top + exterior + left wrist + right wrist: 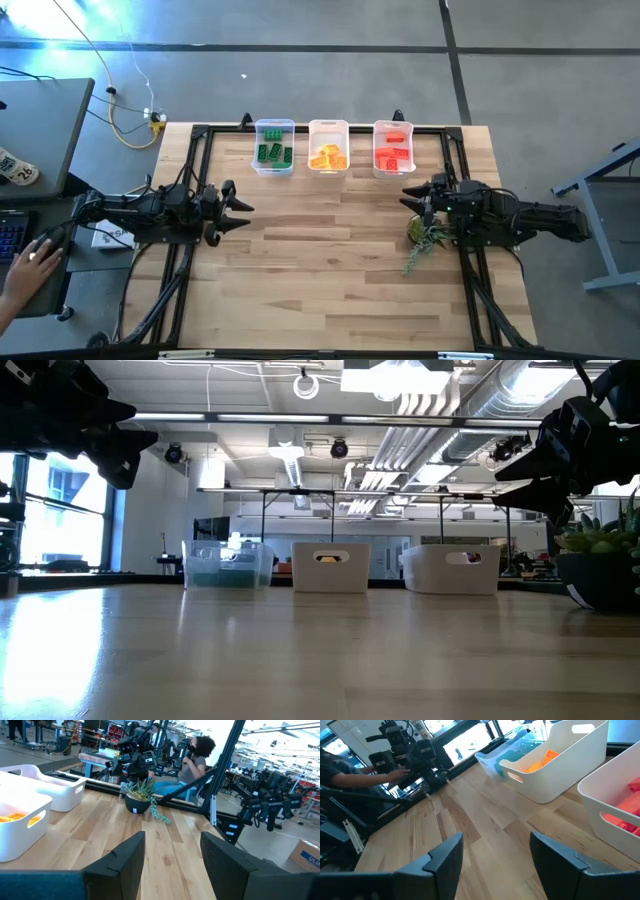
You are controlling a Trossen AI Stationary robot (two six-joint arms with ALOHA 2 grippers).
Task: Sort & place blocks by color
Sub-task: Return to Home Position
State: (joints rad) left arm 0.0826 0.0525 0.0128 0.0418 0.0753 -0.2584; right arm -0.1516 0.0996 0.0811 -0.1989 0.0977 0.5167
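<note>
Green, orange, red blocks (328, 157) in bins (328, 122), left claw (243, 209), right claw (405, 198) apart

All four views share the pale wooden worktop (330, 260): one straight down, one level across, two close from opposite ends.

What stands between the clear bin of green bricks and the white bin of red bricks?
A white plastic bin holding yellow-orange studded bricks stands between them; the high view shows it.
</note>
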